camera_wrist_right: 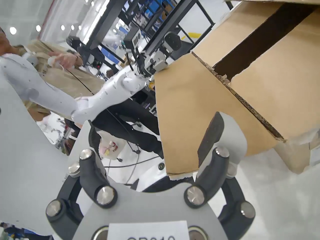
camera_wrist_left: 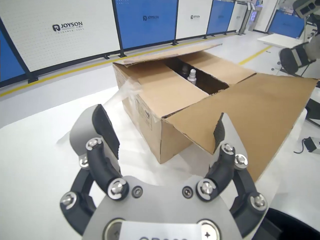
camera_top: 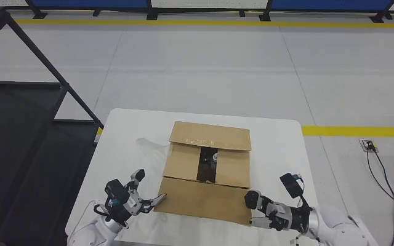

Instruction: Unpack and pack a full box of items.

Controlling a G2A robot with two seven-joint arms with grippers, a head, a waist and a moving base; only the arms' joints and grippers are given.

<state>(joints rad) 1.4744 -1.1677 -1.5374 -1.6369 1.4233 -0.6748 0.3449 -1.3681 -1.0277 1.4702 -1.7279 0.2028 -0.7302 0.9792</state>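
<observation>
- inner flaps (camera_wrist_left: 162, 91) are covering the cardboard box (camera_wrist_left: 147, 128), leaving only a narrow slot (camera_wrist_left: 208, 82)
- white bottle (camera_wrist_left: 192, 75) is sticking up in it
- front flap (camera_wrist_left: 250, 116) is jutting out over the table (camera_wrist_left: 37, 156)

Pale grey floor (camera_top: 215, 67) is marked with yellow lines (camera_top: 203, 22). A fence (camera_wrist_left: 145, 18) of blue and white panels on black posts runs along the far side. A black rack (camera_top: 37, 58) stands beside the white worktop (camera_top: 123, 132). A floor socket (camera_top: 368, 145) holds a cable. Round ceiling lights (camera_wrist_right: 12, 30) glow.
</observation>
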